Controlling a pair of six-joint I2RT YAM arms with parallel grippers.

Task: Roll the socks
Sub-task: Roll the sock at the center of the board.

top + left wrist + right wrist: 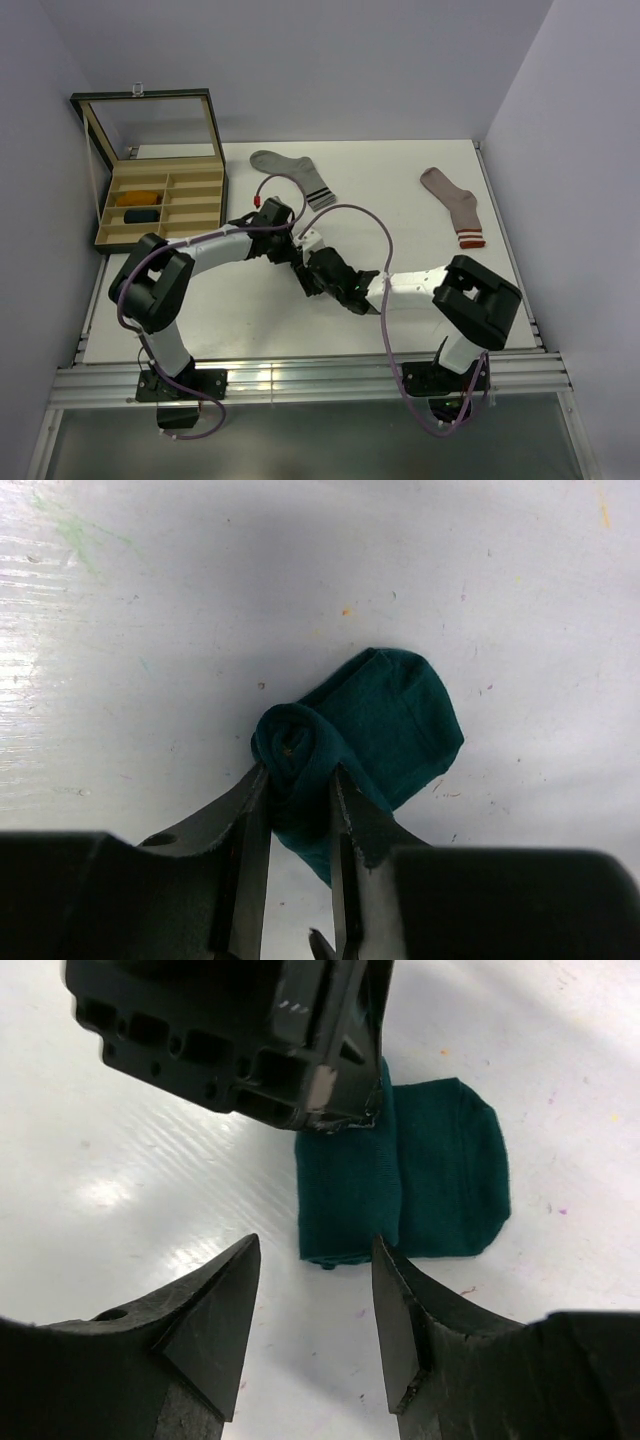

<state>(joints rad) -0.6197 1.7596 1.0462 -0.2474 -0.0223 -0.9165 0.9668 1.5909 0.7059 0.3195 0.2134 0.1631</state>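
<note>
A dark teal sock lies on the white table, rolled up from one end, with its flat remainder spread to the right. My left gripper is shut on the rolled part, one finger on each side of the coil. In the right wrist view the same teal sock lies just beyond my right gripper. That gripper stands open with nothing between its fingers, a short way off the sock's near edge. Both grippers meet at the table's middle, hiding the sock from above. A mustard-orange roll and a navy roll sit in the box.
A wooden compartment box with its lid raised stands at the back left. A grey striped sock lies flat behind the arms. A pinkish-beige sock lies at the back right. The left gripper's body hangs over the teal sock.
</note>
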